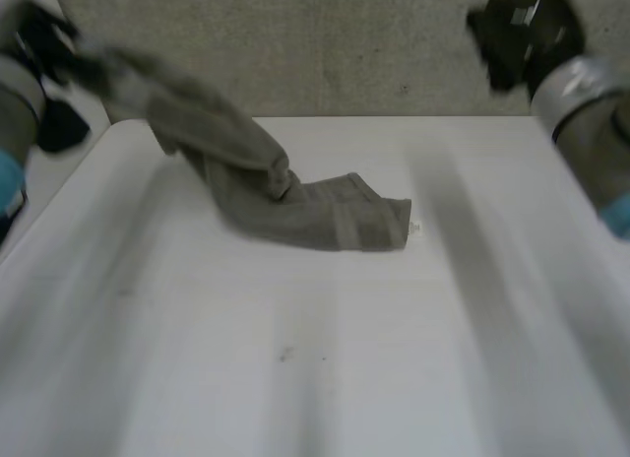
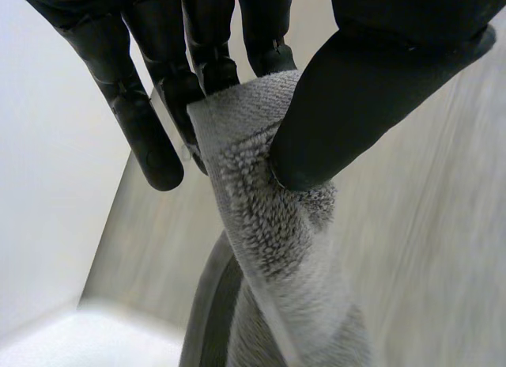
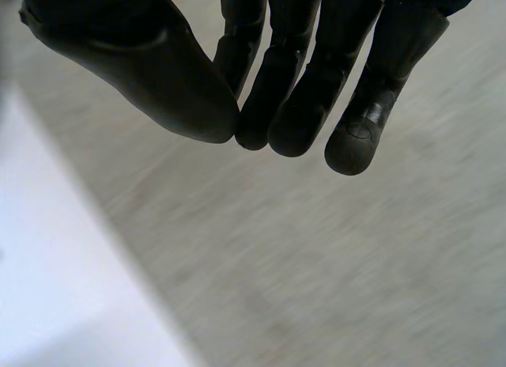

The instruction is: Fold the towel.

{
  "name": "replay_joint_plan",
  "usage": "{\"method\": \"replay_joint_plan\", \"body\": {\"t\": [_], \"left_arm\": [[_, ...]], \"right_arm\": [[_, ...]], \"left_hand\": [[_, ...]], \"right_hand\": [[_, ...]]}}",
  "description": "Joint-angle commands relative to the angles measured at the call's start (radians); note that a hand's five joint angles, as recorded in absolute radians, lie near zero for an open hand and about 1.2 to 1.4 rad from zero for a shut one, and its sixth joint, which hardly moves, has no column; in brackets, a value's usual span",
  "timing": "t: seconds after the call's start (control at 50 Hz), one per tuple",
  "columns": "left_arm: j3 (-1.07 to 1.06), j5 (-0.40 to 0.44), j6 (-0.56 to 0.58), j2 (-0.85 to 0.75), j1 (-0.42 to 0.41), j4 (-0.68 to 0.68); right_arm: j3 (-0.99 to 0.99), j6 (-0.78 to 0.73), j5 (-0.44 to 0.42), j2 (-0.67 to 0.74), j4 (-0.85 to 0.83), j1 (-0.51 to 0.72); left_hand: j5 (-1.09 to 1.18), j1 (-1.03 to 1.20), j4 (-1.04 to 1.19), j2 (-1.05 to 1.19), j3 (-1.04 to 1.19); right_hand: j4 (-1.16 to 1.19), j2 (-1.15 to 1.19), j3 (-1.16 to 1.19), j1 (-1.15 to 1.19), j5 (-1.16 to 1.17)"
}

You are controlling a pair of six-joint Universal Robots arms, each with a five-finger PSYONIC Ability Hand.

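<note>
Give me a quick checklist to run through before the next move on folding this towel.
1. Left hand pinching the towel: ok.
2. Towel's other end resting on the table: ok.
3. Right hand free, holding nothing: ok.
4. Right hand on the towel: not ok, it is raised apart from it.
5. Towel spread flat: not ok, it is bunched.
</note>
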Motion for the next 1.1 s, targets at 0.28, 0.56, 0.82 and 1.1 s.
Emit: {"method": "replay_joint_plan", "body": {"t": [0.28, 0.56, 0.82, 1.1], "left_arm": [[-0.455, 0.062, 0.128, 0.072, -0.01, 0.128], [-0.415, 0.079, 0.125, 0.38, -0.038, 0.114], [-0.183, 0.082, 0.117, 0.48, -0.078, -0.032], [-0.209, 0.079, 0.117, 0.481, -0.104, -0.066]], "right_arm": [[0.268, 0.003, -0.018, 0.107, 0.04, -0.008], [0.157, 0.294, -0.201, 0.113, 0.032, 0.023], [-0.1, 0.489, -0.287, 0.288, 0.04, 0.182], [-0.402, 0.692, -0.385, 0.565, 0.069, 0.341]], "left_hand": [[0.194, 0.2, 0.179, 0.178, 0.18], [0.194, 0.2, 0.179, 0.178, 0.18], [0.194, 0.2, 0.179, 0.178, 0.18], [0.194, 0.2, 0.179, 0.178, 0.18]], "right_hand": [[-1.173, -1.165, -1.161, -1.186, -1.191], [-1.173, -1.165, -1.161, -1.186, -1.191], [-1.169, -1.161, -1.156, -1.182, -1.187], [-0.932, -0.924, -0.919, -0.945, -0.95]]}}
